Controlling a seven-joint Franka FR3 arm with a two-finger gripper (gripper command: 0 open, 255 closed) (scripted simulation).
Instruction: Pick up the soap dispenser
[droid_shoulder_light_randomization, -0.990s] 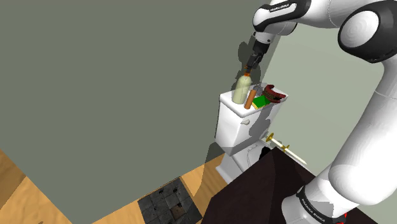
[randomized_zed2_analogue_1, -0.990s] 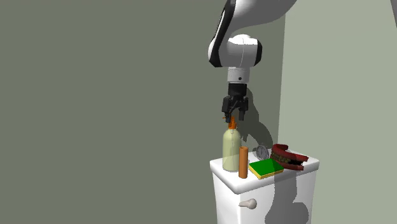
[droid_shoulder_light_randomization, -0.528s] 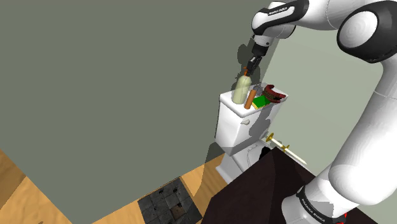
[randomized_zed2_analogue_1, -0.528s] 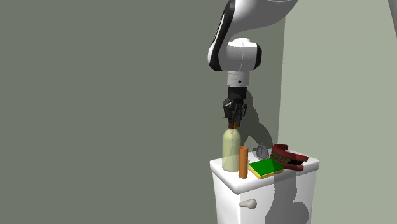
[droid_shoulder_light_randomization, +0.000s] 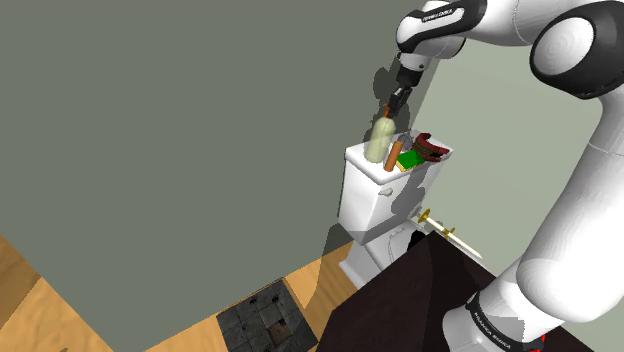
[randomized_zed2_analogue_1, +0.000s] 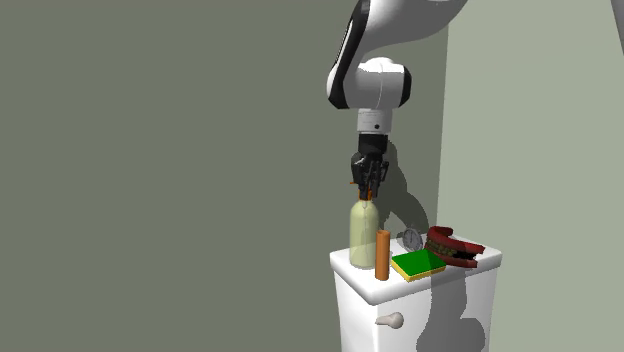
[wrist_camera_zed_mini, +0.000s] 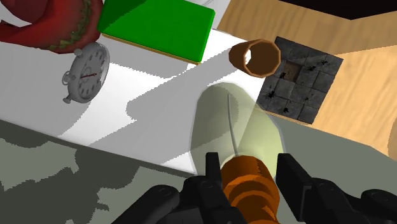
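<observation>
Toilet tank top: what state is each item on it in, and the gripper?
Pale green soap dispenser bottle with orange pump: upright on the white tank lid, pump clasped.
All-black gripper: shut on the pump.
Orange-brown tube: upright, open-topped.
Flat green block: lying flat.
Small grey dial clock: lying face up.

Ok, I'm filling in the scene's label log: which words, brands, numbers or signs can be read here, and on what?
Nothing can be read in full.
The arm bears white lettering on the dark band near the wrist and on the lowest dark band: both too small to read.
The grey clock: tick marks, no legible numerals.
The soap dispenser and the green block: no label visible.
</observation>
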